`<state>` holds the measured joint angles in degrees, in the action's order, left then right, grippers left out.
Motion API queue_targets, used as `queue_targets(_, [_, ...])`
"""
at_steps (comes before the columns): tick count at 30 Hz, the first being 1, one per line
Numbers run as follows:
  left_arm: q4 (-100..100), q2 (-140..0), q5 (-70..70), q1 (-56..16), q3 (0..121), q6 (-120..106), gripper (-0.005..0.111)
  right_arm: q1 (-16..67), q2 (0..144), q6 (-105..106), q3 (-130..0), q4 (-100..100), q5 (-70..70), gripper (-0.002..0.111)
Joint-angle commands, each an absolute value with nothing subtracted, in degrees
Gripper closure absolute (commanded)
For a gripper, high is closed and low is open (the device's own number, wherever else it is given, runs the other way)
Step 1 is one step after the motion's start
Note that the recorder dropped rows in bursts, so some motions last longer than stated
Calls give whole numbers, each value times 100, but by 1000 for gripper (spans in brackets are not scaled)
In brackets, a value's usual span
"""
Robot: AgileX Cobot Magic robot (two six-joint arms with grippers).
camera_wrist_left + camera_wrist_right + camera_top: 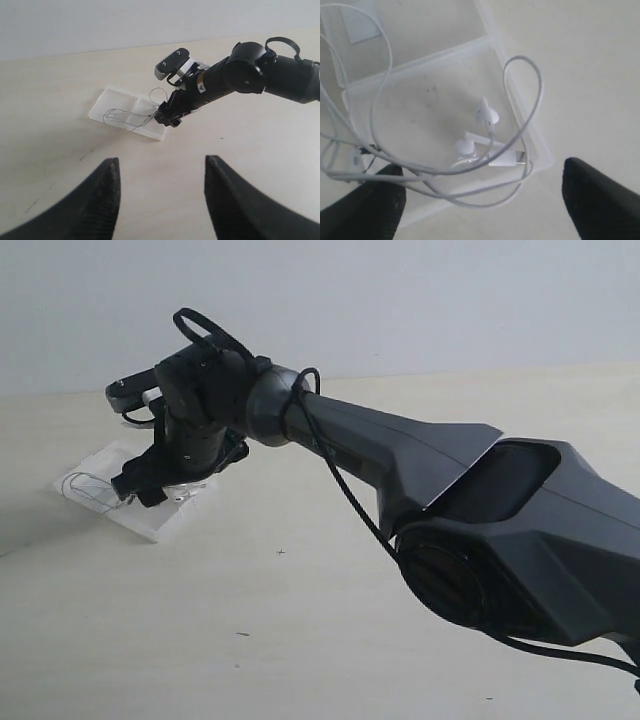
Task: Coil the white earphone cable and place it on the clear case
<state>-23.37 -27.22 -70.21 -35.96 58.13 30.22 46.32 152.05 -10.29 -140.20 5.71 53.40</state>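
Cable (487,116) lies looped on the case (542,152), at nine o'clock on the desk (300,640); right fingers (600,200) hover spread above it, left fingers (95,200) spread, empty.

Open table (260,165) ahead of our left hand (161,200), our right hand (168,116) and arm (290,77) crowding one end of the clear case (107,105), other end uncovered

Bright, diffuse light, faint shadows; the clear case (435,85) looks slightly washed out
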Motion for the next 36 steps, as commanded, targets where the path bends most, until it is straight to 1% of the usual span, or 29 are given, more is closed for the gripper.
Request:
queue_targets(1, [-2262,-2709,-6914,-3584,5797,3010,56,4597,15125,-1054,-14099,633,5609,27])
queue_targets(18, [-2189,-2709,-6715,-3584,5797,3010,56,4597,14833,-1011,-14099,174,6595,27])
queue_targets(22, [-2189,-2709,-6715,-3584,5797,3010,56,4597,14698,-898,-14099,-177,6605,28])
queue_targets(24, [-2189,-2709,-6715,-3584,5797,3010,56,4597,14541,-898,-14099,-269,6619,35])
queue_targets(25, [-2189,-2709,-6715,-3584,5797,3010,56,4597,14444,-898,-14099,-269,6661,41])
queue_targets(26, [-2189,-2709,-6715,-3584,5797,3010,56,4597,14297,-898,-14099,-300,6737,51])
queue_targets(27, [-2189,-2709,-6715,-3584,5797,3010,56,4597,14212,-898,-14099,-313,6802,57])
queue_targets(28, [-2189,-2709,-6715,-3584,5797,3010,57,4597,14046,-898,-14099,-313,6992,72])
queue_targets(29, [-2189,-2709,-6715,-3584,5797,3010,60,4597,13960,-886,-14099,-326,6996,82])
queue_targets(30, [-2145,-2709,-6715,-3584,5797,3010,68,4597,13831,-815,-14099,-463,6996,97])
queue_targets(31, [-2082,-2709,-6727,-3584,5797,3010,78,4597,13724,-702,-14099,-602,6996,108])
queue_targets(33, [-1941,-2709,-6738,-3584,5797,2940,94,4638,13544,-702,-14026,-790,6996,108])
queue_targets(35, [-1781,-2709,-6723,-3584,5797,2853,107,4791,13377,-729,-14021,-664,6996,108])
queue_targets(36, [-1685,-2709,-6723,-3584,5797,2840,107,4902,13294,-804,-14021,-494,6996,108])
